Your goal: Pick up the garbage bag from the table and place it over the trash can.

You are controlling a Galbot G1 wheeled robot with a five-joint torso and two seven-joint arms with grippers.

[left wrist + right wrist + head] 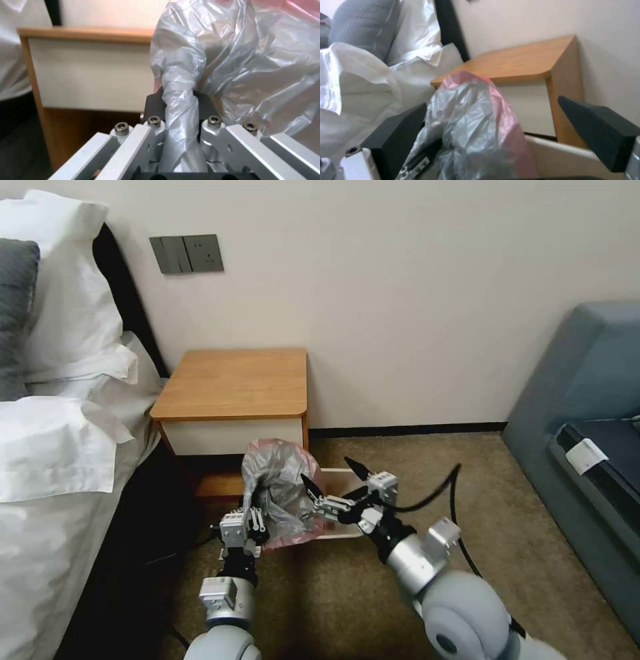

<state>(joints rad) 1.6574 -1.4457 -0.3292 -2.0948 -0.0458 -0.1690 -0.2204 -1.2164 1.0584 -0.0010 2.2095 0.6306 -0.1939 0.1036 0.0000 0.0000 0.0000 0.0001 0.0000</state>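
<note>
left pincer (178,100) clamps garbage bag (277,490); right pincer (330,473) wide apart beside it; bag hides most of trash can (337,533)

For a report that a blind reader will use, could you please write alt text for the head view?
The left gripper is shut on a crinkled grey garbage bag with a pink rim, held up on the carpet in front of a wooden table. The right gripper is open beside the bag, over a white trash can.

no legible text, labels, brands or numbers anywhere
</note>
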